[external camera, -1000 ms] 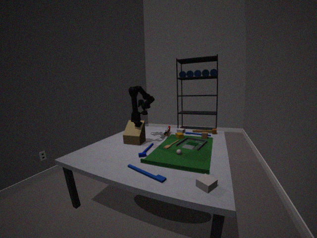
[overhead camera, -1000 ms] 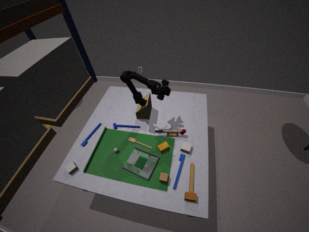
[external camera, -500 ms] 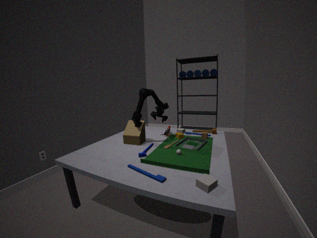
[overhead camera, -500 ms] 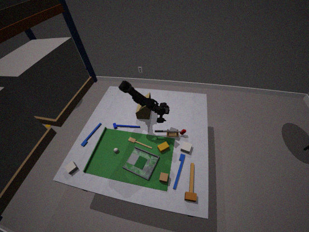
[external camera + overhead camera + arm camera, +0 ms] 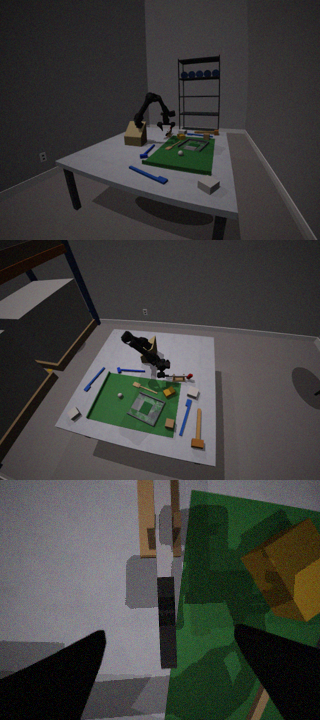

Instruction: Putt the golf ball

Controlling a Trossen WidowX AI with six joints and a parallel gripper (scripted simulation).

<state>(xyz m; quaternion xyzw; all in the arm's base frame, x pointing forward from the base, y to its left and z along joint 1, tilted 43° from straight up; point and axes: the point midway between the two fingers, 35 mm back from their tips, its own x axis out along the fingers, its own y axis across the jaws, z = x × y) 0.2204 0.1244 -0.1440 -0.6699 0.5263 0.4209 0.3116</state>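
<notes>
The red putter [image 5: 189, 376] [image 5: 170, 128] [image 5: 168, 650] lies across a wooden cradle [image 5: 178, 379] [image 5: 146, 510] beside the mat, its dark grip towards the arm. My gripper [image 5: 162, 375] [image 5: 166, 130] [image 5: 171, 633] is open and empty, pointing down above the grip, which shows between the two fingers in the wrist view. The white golf ball [image 5: 119, 395] [image 5: 180, 153] rests on the green mat [image 5: 111, 407] [image 5: 165, 161]. The grey ramp [image 5: 136, 404] [image 5: 190, 148] and the raised green [image 5: 146, 407] stand inside a grey border on the mat.
A yellow block [image 5: 169, 392] [image 5: 181, 136] [image 5: 285, 575], a small wooden mallet [image 5: 136, 384] [image 5: 168, 148] and a wooden cube [image 5: 169, 422] are on the mat. Around it lie blue clubs [image 5: 130, 370] [image 5: 95, 378] [image 5: 185, 418], white blocks [image 5: 193, 392] [image 5: 73, 413] and an orange-headed mallet [image 5: 197, 443].
</notes>
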